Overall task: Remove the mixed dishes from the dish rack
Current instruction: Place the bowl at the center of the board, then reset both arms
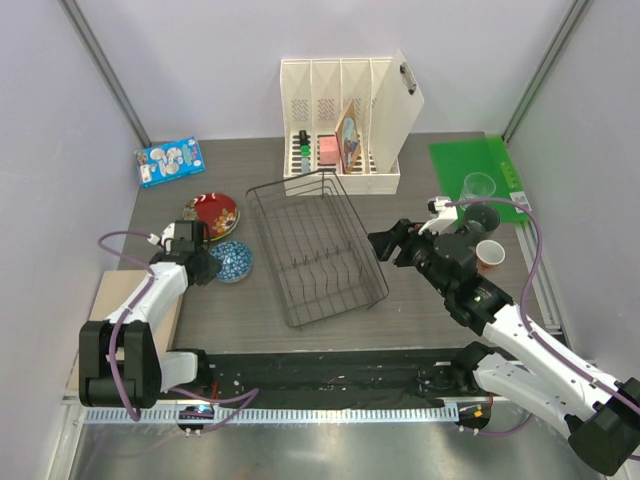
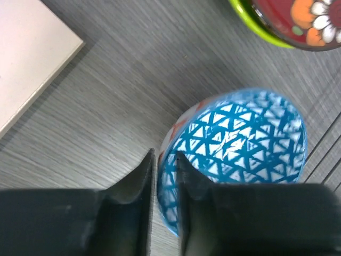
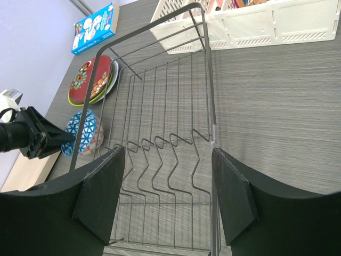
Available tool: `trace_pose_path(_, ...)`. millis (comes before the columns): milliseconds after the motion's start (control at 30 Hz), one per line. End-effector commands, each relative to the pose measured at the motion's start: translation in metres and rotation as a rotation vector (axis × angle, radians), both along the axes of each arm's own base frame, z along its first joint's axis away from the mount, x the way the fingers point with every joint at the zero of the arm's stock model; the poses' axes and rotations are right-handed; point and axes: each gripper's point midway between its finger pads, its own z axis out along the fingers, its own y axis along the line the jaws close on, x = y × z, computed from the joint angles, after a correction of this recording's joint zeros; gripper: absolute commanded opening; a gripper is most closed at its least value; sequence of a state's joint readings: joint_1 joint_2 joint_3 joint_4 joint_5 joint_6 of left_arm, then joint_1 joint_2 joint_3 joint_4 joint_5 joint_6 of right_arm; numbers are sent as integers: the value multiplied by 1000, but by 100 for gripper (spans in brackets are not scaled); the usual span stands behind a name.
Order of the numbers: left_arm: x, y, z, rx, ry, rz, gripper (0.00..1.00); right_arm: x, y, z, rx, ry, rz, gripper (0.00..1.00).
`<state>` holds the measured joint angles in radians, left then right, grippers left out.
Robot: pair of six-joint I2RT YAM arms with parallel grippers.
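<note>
Dish rack (image 1: 316, 250), a rectangular basket of thin dark wire with zigzag prongs, sits mid-way across the grey wood-grain table (image 1: 240, 310). The right gripper (image 3: 168, 181) hangs over its near right corner, jaws wide, holding nothing. Left of the rack, the blue patterned bowl (image 2: 240, 144) (glossy, with a triangle lattice inside) rests on the table, its left rim being let go by the narrow fingers of the left gripper (image 2: 165, 184).

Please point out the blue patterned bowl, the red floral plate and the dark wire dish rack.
Blue patterned bowl (image 2: 240, 138): left wrist view, on its inner bottom.
Red floral plate (image 1: 215, 213): top external view, on its centre.
Dark wire dish rack (image 1: 318, 262): top external view, on its wire floor.
</note>
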<state>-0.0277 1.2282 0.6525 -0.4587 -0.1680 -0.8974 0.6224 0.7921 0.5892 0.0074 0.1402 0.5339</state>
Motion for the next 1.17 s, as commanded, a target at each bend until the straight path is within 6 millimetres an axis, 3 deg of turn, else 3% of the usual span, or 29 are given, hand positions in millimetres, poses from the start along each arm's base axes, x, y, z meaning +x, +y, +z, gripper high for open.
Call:
trace_pose_path(0,22,4,24,6,-88,29,38,2,2,13,50,-40,-4,72)
trace_pose_path(133,21,1,36,-9,-98,18,56,3,5,10,50,-28,6,72)
trace_pose_path(167,18,1,38,-11,-98,20,67,3,6,10,48,-27,8,71)
trace_pose_path(200,17,1,41,-10,-102,19,71,3,5,10,46,-26,6,71)
trace_pose_path(300,9,2,60,8,-118,-14,86,4,3,13,43,-33,-2,71)
trace_pose_path(333,11,-1,80,2,-160,-38,95,3,3,15,42,-39,-3,71)
trace_pose_path(367,7,-2,88,9,-162,-57,100,4,2,15,34,-36,-6,71)
trace_pose_path(467,-2,-5,117,17,-241,-107,100,6,-1,16,27,-52,-24,75)
trace_pose_path(800,-37,-36,146,63,-357,-313,100,11,13,4,62,-55,17,90)
trace_pose_path(900,-46,-42,145,101,-369,-372,100,13,20,3,56,-63,41,100)
trace_pose_path(1133,-49,-58,138,100,-346,-451,100,27,39,2,-9,-54,37,100)
